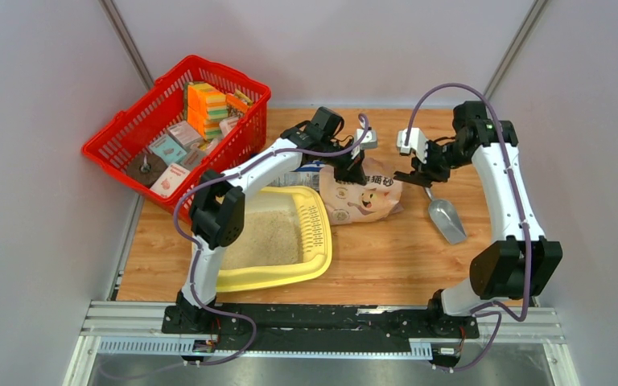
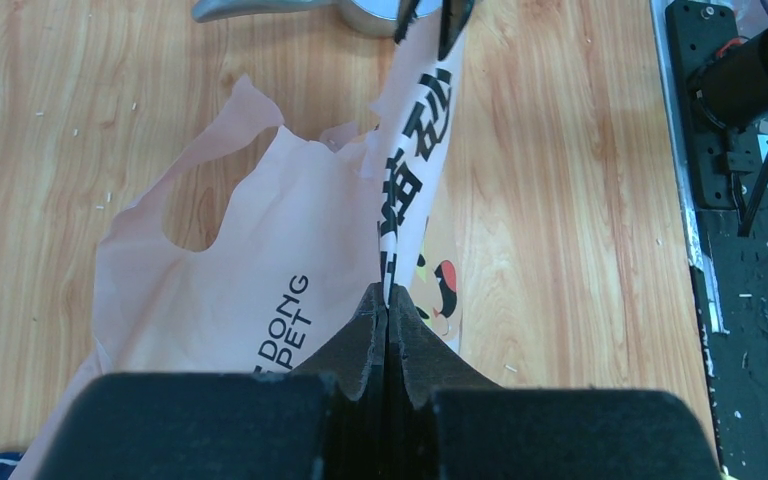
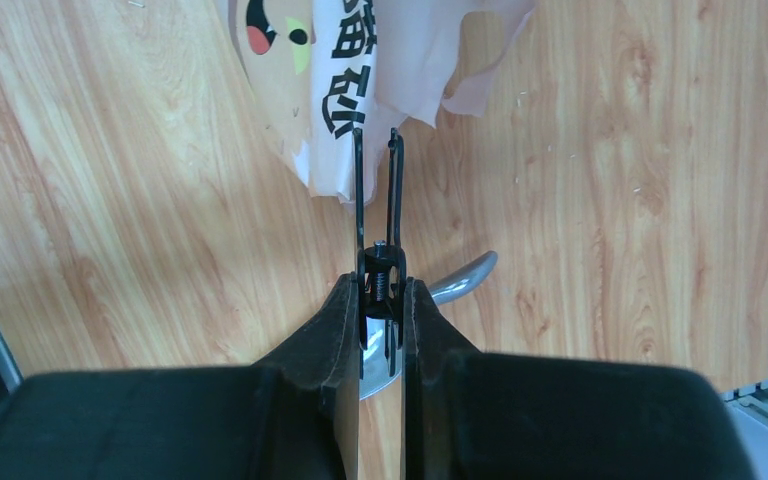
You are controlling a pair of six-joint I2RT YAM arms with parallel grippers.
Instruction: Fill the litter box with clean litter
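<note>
Your left gripper (image 2: 388, 303) pinched the bag (image 2: 260, 270); your right gripper (image 3: 380, 300) clamped a black tool (image 3: 382, 268). The box (image 1: 290, 278) held some litter (image 1: 269, 237); more pouring likely remained.

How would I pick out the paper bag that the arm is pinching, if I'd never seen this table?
Find the large pale-yellow plastic litter box on the left of the wooden table. Beside its slotted edge lies the tan paper bag, its top pinched by the left gripper. Unlike the blue-and-white bag next to it, it carries dark Chinese lettering and a cartoon animal face.
</note>
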